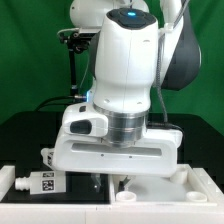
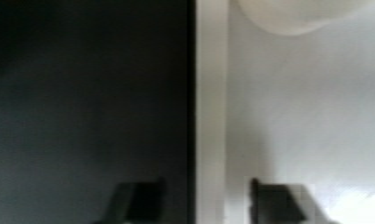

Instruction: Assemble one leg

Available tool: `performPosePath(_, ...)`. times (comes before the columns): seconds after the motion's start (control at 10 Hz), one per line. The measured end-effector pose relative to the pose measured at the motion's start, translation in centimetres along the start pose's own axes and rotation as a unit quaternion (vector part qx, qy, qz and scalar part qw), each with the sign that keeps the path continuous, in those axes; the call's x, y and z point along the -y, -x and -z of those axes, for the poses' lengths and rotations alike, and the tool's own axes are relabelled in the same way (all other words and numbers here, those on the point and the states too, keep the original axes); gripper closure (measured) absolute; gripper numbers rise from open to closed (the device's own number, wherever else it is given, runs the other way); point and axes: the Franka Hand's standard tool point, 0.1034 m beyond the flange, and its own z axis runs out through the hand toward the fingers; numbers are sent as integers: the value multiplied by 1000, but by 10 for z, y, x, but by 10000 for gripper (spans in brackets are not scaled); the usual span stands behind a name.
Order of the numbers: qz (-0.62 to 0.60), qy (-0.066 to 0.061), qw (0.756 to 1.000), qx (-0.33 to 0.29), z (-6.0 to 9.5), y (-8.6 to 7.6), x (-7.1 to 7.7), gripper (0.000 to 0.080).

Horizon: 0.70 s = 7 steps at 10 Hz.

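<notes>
A short white leg with a black-and-white tag lies at the exterior view's lower left, beside the gripper. My gripper is low, on the wide white tray-like board. In the wrist view my gripper straddles the board's long rim. One finger is on the black table side and the other over the white board. The rim lies between the dark fingertips with space left, so the jaws are not shut on it. No leg shows in the wrist view.
The black table runs along the board's outer side. A pale rounded shape sits on the board farther along. A black stand rises behind the arm, before a green backdrop.
</notes>
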Motion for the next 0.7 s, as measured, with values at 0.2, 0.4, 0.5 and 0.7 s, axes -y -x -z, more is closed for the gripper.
performPosePath(0.2,2,-1,1000,1,0,0,-1,315)
performPosePath(0.4,13,-11,999,28,22,17,-16,187)
performPosePath(0.5,14,-14,999,27,37,27,-18,161)
performPosePath(0.7,12,-17,999,25,53,39,-25,152)
